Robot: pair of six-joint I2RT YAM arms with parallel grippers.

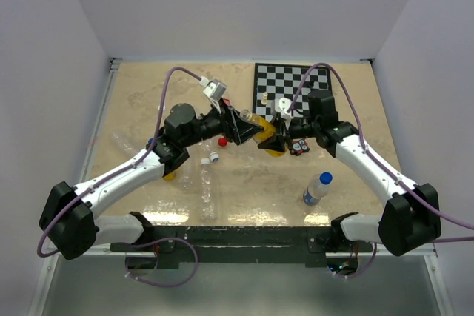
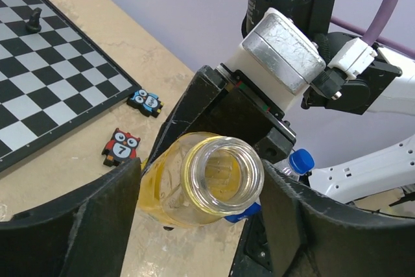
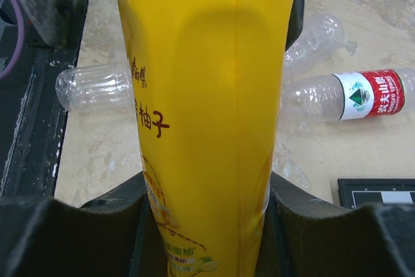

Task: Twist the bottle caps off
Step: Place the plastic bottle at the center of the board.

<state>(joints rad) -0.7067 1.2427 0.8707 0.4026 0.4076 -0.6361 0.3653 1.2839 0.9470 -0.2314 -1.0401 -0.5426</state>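
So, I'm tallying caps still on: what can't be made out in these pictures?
Top view: yellow bottle mostly covered by the left hand and right hand; its mouth hidden there.
Top view: second orange bottle lies under the left arm, neck hidden.
Right wrist view: yellow bottle's ends cut off by the top and bottom edges.
Top view: loose white caps too small to match to bottles.

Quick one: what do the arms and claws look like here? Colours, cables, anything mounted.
Both arms match: white links on the left arm and right arm, bulky black joint housings, a purple cable running to each wrist. The left claw and right claw have broad matte-black fingers. A white-and-silver box sits on the right wrist.
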